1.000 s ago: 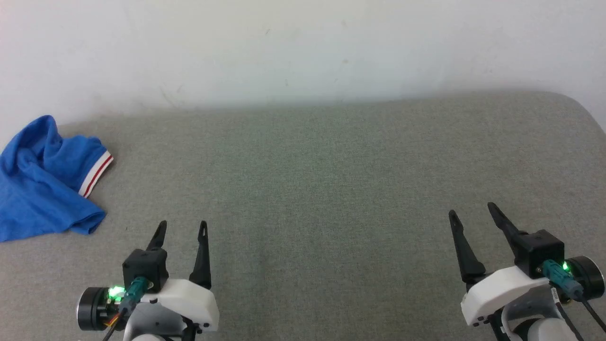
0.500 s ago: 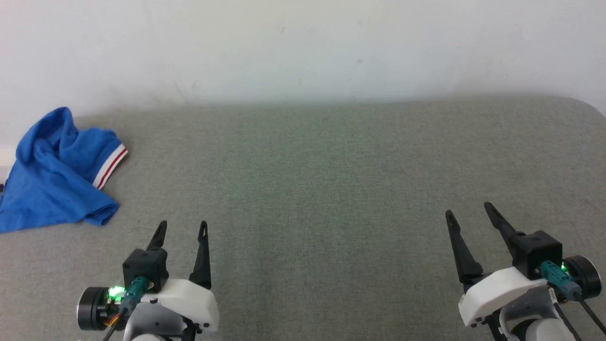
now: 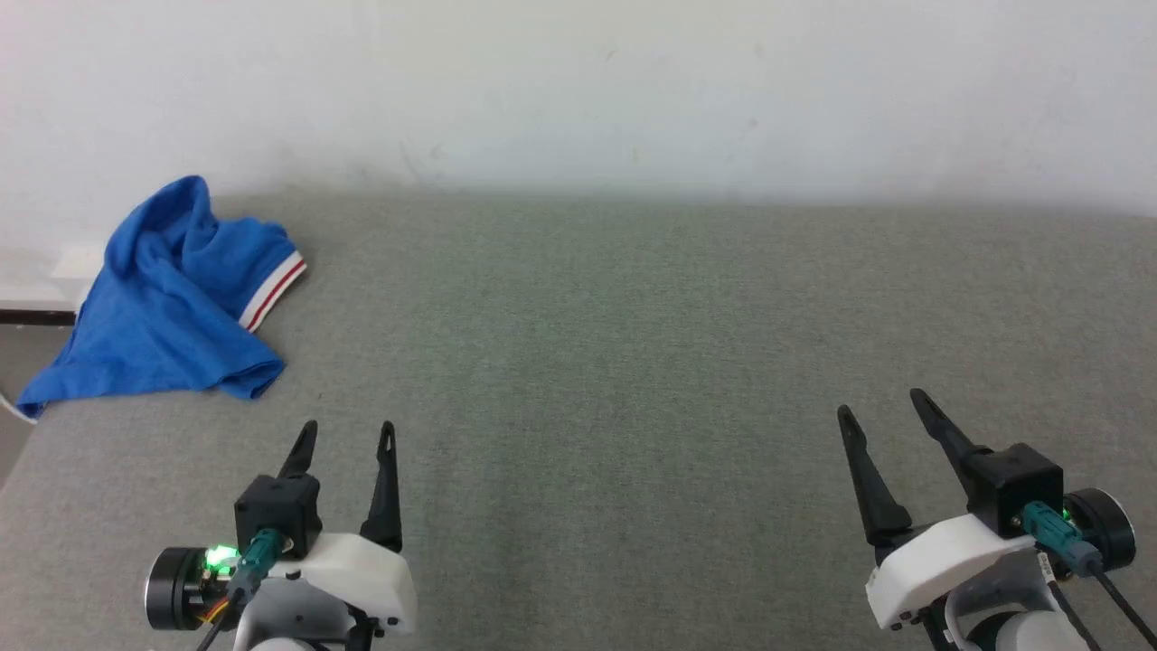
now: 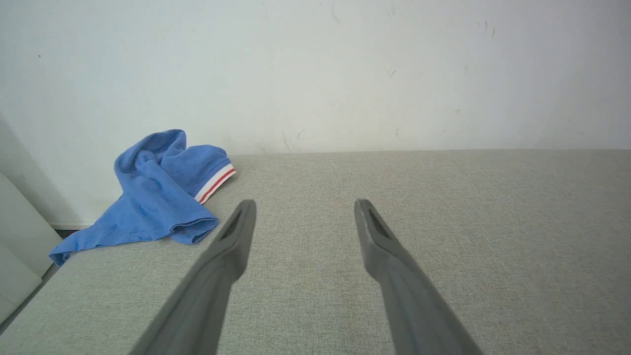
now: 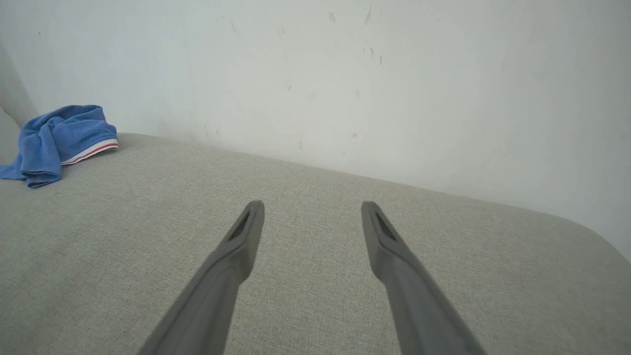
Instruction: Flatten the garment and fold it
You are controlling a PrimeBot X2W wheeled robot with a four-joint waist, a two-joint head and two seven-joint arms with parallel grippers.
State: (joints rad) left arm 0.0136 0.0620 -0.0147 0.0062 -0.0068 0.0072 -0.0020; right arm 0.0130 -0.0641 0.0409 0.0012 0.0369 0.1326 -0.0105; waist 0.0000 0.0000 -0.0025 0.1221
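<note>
Blue jersey [image 3: 172,298] lies crumpled at ten o'clock on the grey cushion [image 3: 633,344], against the wall. Left gripper [image 3: 348,427] and right gripper [image 3: 881,404] gape wide, both empty. Opening step, I'd say: the left reaches over and grabs an edge.

A grey fabric-covered surface [image 3: 633,362] bears a crumpled blue garment [image 3: 172,307] at its far left corner.

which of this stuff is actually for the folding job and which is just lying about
For the job: crumpled bright blue cloth jersey with white-and-red striped trim; open left end effector; open right end effector; grey woven fabric surface to spread it on.
Just there: scuffed white wall; pale ledge at the far left.
</note>
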